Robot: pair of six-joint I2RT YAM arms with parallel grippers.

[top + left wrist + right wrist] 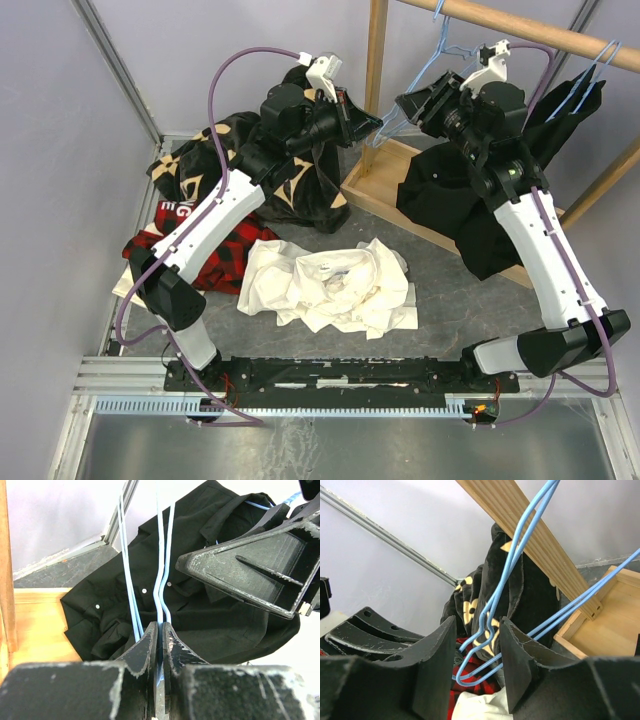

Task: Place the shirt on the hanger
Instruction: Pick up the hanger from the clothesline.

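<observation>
The white shirt (330, 285) lies crumpled on the table between the two arms; a bit of it shows in the right wrist view (480, 705). The light-blue wire hanger (415, 85) hangs by its hook from the wooden rod, and its wires look doubled. My left gripper (372, 122) is shut on the hanger's wire (160, 530), pinched between the jaws (160, 624). My right gripper (405, 105) is open, with its jaws short of the hanger's wires, not touching them (477, 622). One of its fingers (250, 575) shows in the left wrist view.
The wooden rack has a rod (520, 28) and a base tray (385, 170). A black shirt (470, 200) hangs on another blue hanger at the right. A black garment with tan marks (250, 170) and a red plaid shirt (215, 255) lie at the left.
</observation>
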